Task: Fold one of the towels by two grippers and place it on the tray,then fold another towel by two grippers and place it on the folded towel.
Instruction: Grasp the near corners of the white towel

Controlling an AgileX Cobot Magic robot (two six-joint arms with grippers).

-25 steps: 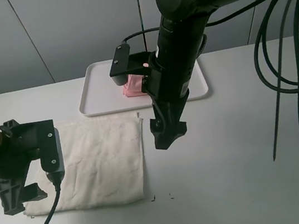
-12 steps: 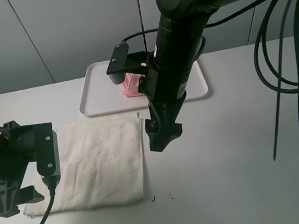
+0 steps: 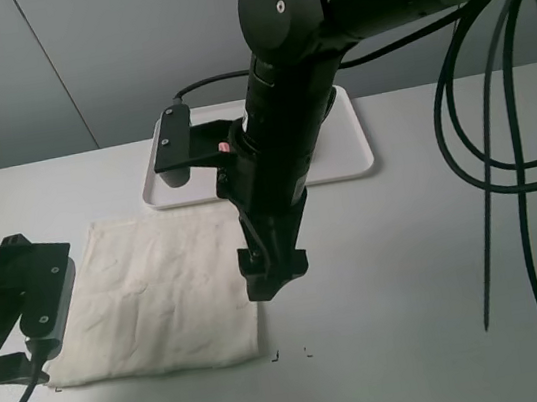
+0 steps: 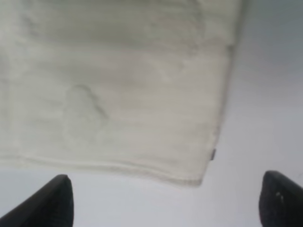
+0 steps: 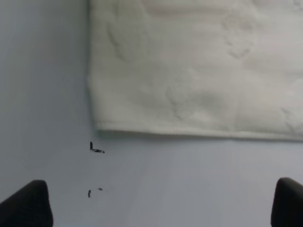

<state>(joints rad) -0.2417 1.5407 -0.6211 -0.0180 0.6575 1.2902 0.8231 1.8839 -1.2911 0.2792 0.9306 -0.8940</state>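
- Grey wall panels stand behind a pale bench (image 3: 440,266) that carries everything.
- The cream-white towel (image 3: 161,293) lies spread flat on the bench, between the two pincers, its embossed pattern faintly visible.
- The right pincer (image 3: 273,283) points straight down at the towel's near right corner. From the high view I cannot tell whether it touches the cloth.
- In the right wrist view, its fingertips (image 5: 28,205) are spread wide with only bare bench between them and nothing held. The towel's corner and near hem (image 5: 199,71) lie just ahead of the pincer.
- A few small black marks (image 5: 94,148) sit on the bench just off that corner, between the hem and the pincer.
- The left pincer (image 4: 168,203) is at the towel's near left corner, low at the bench's edge in the high view.
- In the left wrist view, its fingertips (image 4: 59,201) are also spread fully and grip nothing. The towel's corner lies just ahead of the gap, and a small dark mark (image 4: 213,153) sits on the bench by the hem beside that corner.
- The tray (image 3: 352,148) lies beyond the right pincer, past the towel's far edge. Its middle is hidden by the right arm.
- Black cables (image 3: 503,146) hang in loops on the right pincer's outer side, well apart from the towel.
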